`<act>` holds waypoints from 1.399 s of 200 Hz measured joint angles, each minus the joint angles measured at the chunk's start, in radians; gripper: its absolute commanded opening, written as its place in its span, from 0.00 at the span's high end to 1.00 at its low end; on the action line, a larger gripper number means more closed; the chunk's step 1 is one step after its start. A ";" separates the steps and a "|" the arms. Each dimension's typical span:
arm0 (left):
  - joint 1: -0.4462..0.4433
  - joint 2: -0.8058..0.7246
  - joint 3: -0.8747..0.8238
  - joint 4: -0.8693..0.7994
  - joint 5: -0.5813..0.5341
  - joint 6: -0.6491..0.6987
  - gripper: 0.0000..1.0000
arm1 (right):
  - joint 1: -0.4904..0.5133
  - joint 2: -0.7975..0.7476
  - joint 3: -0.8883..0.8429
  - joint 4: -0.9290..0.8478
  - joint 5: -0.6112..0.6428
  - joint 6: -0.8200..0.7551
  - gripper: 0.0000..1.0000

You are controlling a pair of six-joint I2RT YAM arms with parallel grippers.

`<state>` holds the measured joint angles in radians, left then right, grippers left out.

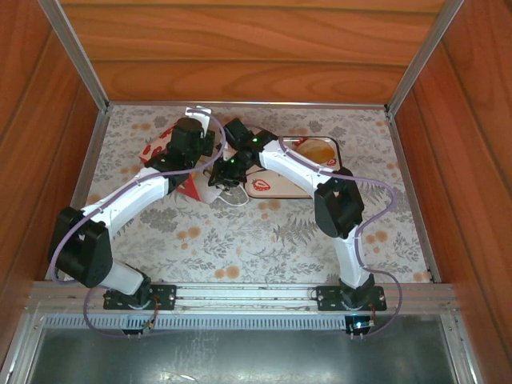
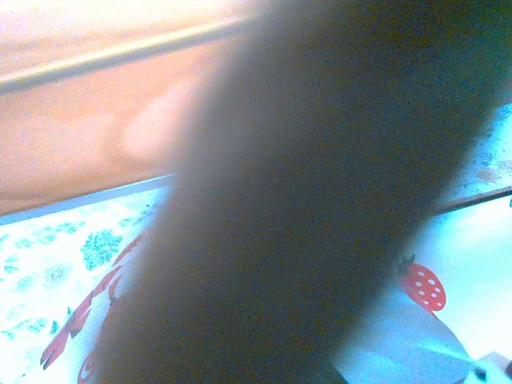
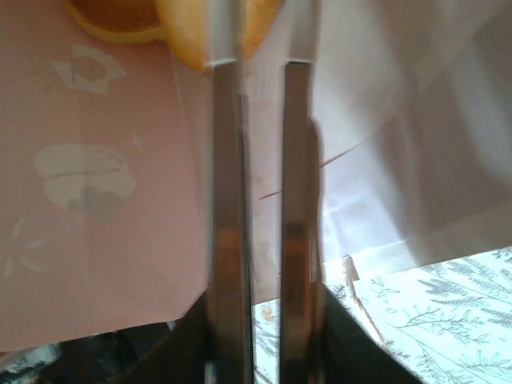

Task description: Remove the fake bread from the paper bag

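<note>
The paper bag (image 1: 154, 152) lies at the back left of the table with its mouth towards the tray. My left gripper (image 1: 192, 156) is high above the table and shut; what it pinches is hidden, and a dark blur covers most of the left wrist view. My right gripper (image 1: 224, 174) reaches into the bag's mouth. In the right wrist view, its jaws (image 3: 262, 56) are closing inside the bag (image 3: 104, 200) on a yellow-orange piece of fake bread (image 3: 258, 24). A darker piece of bread (image 3: 116, 16) lies just left of it.
A white tray (image 1: 280, 188) printed with red strawberries sits right of the bag, with a golden bun (image 1: 316, 150) on its far end. A strawberry print (image 2: 422, 288) on the tray shows in the left wrist view. Wooden walls and metal rails ring the floral tabletop (image 1: 264, 240).
</note>
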<state>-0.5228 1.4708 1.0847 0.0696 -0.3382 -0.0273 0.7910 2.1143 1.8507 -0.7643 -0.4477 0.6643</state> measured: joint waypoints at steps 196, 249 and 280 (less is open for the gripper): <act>0.005 -0.001 -0.005 0.017 -0.066 -0.042 1.00 | 0.008 -0.208 -0.092 -0.070 0.112 -0.055 1.00; 0.005 0.020 0.005 0.021 -0.108 -0.054 1.00 | 0.024 -0.238 -0.096 -0.120 0.145 -0.076 1.00; 0.005 0.040 0.016 0.020 -0.141 -0.060 1.00 | 0.036 -0.280 -0.111 -0.145 0.160 -0.083 1.00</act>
<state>-0.5175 1.5112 1.1004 0.0895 -0.4793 -0.0872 0.8268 1.8343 1.7401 -0.9092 -0.2874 0.5816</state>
